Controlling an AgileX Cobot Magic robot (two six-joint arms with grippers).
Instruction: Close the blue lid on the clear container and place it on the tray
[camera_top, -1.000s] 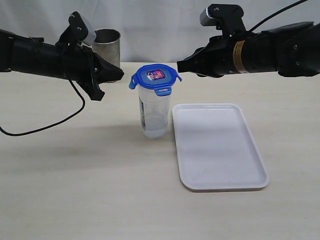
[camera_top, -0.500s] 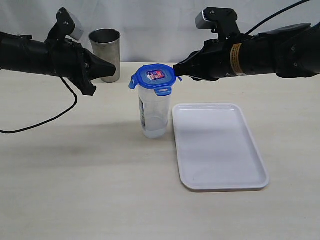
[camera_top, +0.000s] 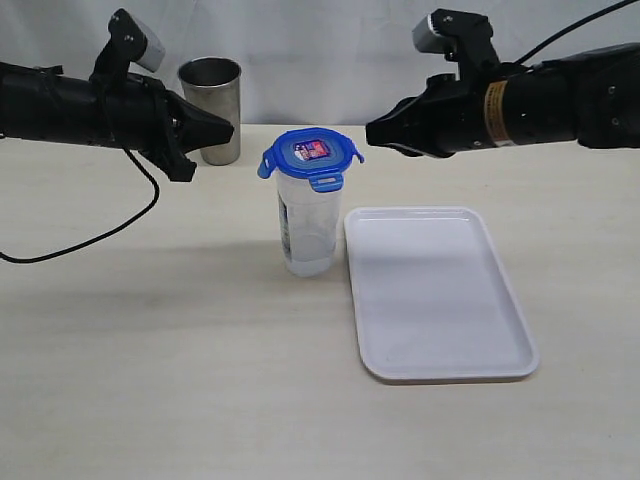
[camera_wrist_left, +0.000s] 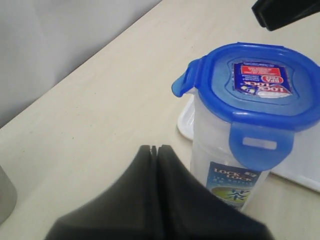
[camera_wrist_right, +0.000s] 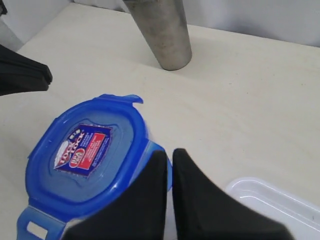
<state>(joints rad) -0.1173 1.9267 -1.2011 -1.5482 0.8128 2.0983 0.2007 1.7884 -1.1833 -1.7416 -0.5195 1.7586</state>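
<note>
The container (camera_top: 305, 225), lid (camera_top: 311, 155) seated on top, stands just beside the tray (camera_top: 450, 377) and looks light, slick and tippy, best gripped mid-body; left gripper (camera_top: 228, 131) and right gripper (camera_top: 372, 131) are pinched shut on nothing.

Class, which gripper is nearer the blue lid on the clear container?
Right. The right gripper, jaws shut, sits just beside the blue lid on its tray side. The left gripper, also shut, hangs farther off on the opposite side, by the steel cup.
</note>
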